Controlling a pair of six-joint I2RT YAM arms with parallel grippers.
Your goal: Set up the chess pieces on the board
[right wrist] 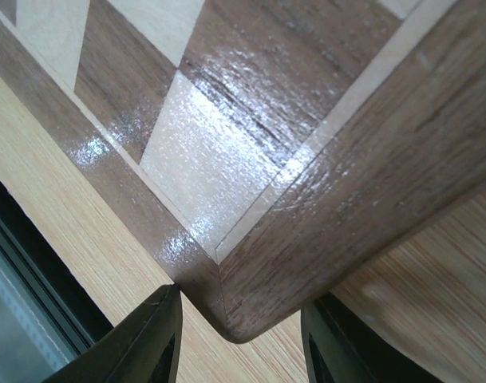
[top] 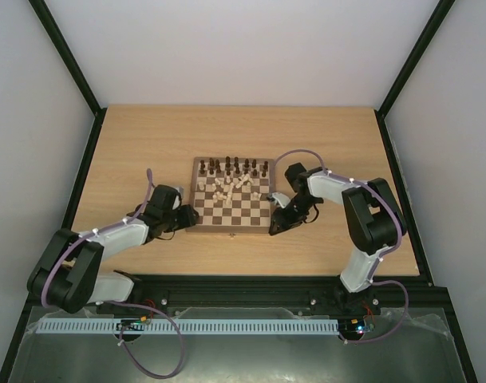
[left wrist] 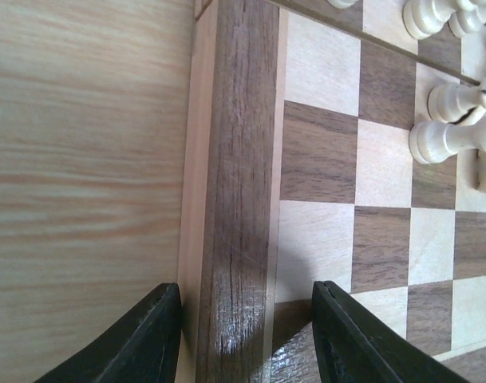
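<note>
**Two robot arms at the near corners of a small chessboard**

A small wooden board (top: pixel 231 211) with brown and tan checks lies in the middle of a light wood table (top: pixel 147 144). The dark chess pieces (top: pixel 231 166) stand in rows along its far edge. The pale chess pieces (top: pixel 225 188) are bunched in a loose heap just in front of them, several lying on their sides.

The left gripper (top: pixel 191 217) sits at the board's near left corner. Its jaws are partly open, astride the brown border (left wrist: pixel 239 199), one finger over the table and the other over the squares. The gap is wider than the strip and nothing is gripped.

The right gripper (top: pixel 274 226) is at the near right corner. Its jaws are partway apart with the corner between them. I cannot tell whether they press on the wood.
</note>
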